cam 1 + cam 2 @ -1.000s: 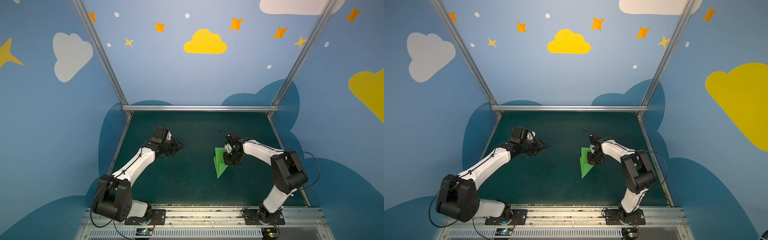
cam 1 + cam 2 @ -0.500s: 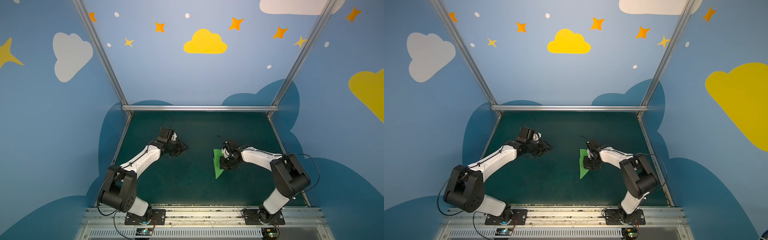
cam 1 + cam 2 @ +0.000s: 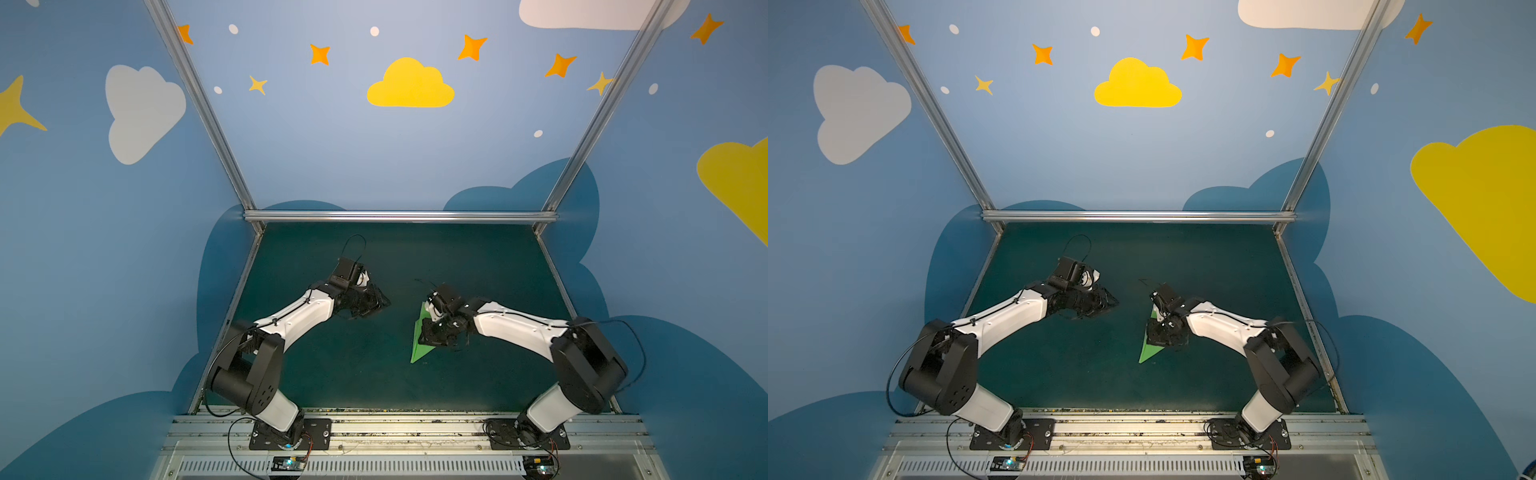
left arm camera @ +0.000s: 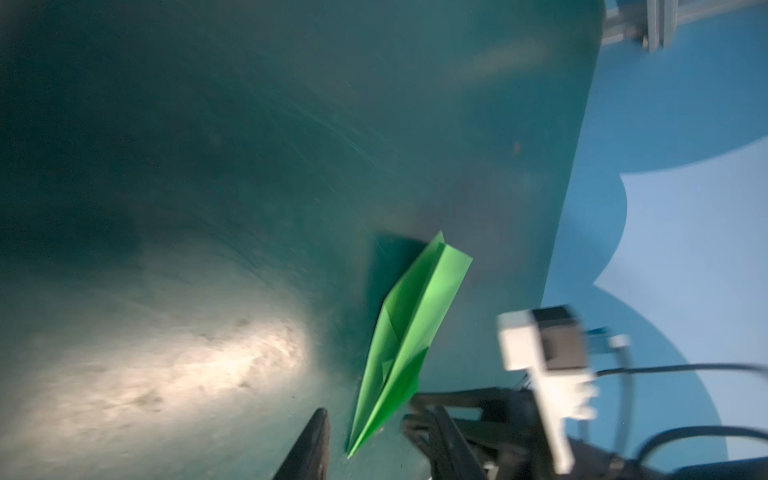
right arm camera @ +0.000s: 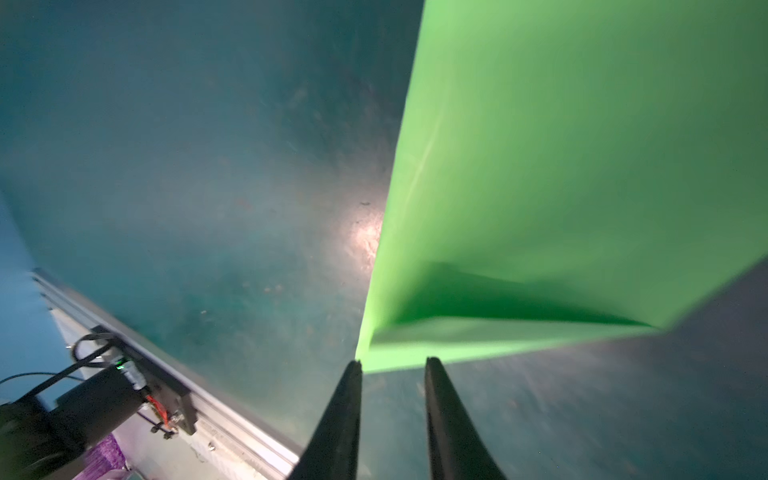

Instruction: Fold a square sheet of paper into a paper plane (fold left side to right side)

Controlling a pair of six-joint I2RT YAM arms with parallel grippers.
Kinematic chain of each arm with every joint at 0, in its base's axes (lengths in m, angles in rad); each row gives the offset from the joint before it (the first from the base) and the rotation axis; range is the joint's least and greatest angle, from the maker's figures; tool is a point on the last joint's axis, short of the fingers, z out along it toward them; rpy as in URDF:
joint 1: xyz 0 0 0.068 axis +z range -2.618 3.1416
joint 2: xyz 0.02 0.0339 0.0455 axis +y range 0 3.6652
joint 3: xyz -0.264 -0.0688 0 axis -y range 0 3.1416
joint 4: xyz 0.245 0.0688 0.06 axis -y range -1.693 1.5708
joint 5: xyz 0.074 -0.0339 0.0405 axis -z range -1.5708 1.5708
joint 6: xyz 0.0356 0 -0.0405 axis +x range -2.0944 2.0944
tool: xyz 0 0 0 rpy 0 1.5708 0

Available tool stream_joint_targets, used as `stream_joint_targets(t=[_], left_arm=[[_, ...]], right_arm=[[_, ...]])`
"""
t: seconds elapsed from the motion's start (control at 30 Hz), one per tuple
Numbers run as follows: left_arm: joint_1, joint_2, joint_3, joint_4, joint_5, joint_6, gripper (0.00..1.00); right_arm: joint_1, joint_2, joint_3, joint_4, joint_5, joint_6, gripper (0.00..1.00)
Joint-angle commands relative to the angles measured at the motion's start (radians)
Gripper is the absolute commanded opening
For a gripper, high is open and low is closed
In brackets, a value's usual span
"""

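Note:
The square sheet of paper stands folded into a bright green paper plane, a slim dart on the dark teal mat right of centre. My right gripper hangs low over its middle and hides part of it. In the right wrist view the right gripper is open, its tips just short of the plane's edge, with nothing between them. My left gripper hovers left of the plane, apart from it. In the left wrist view it is open and empty, with the plane ahead.
The teal mat is bounded by an aluminium rail at the back and slanted posts at both sides. A front rail carries the arm bases and cables. Blue painted walls close in the cell.
The right gripper has moved left and a little toward the front, and the paper has shifted left with it. The left gripper has moved right, toward the plane.

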State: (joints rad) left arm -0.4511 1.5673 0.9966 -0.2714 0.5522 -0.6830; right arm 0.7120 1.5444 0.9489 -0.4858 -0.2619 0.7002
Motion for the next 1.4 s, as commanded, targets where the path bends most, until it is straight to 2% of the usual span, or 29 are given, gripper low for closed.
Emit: stream_joint_targets(t=[0.0,0.1,0.2,0.37,0.87,1.37], left_arm=[[-0.068,-0.009,-0.025,0.025,0.001,0.040,0.31],[-0.144,0.018,-0.023,0.055,-0.003,0.048,0.22],[-0.213,0.067,0.006,0.076,-0.013,0.055,0.20],[-0.283,0.179,0.080,0.081,-0.013,0.061,0.18],[-0.279,0.329,0.158,0.092,-0.015,0.079,0.16],[-0.244,0.386,0.097,0.139,-0.017,0.092,0.14]], right_arm=[[-0.091,-0.102,-0.040,-0.051,-0.004,-0.018,0.35],[-0.184,-0.147,-0.092,-0.033,-0.074,-0.051,0.43],[-0.258,-0.155,-0.130,-0.001,-0.167,-0.073,0.50],[-0.360,-0.151,-0.218,0.114,-0.315,-0.028,0.51],[-0.405,-0.133,-0.352,0.245,-0.390,0.025,0.51],[-0.405,-0.065,-0.348,0.329,-0.429,0.057,0.51]])
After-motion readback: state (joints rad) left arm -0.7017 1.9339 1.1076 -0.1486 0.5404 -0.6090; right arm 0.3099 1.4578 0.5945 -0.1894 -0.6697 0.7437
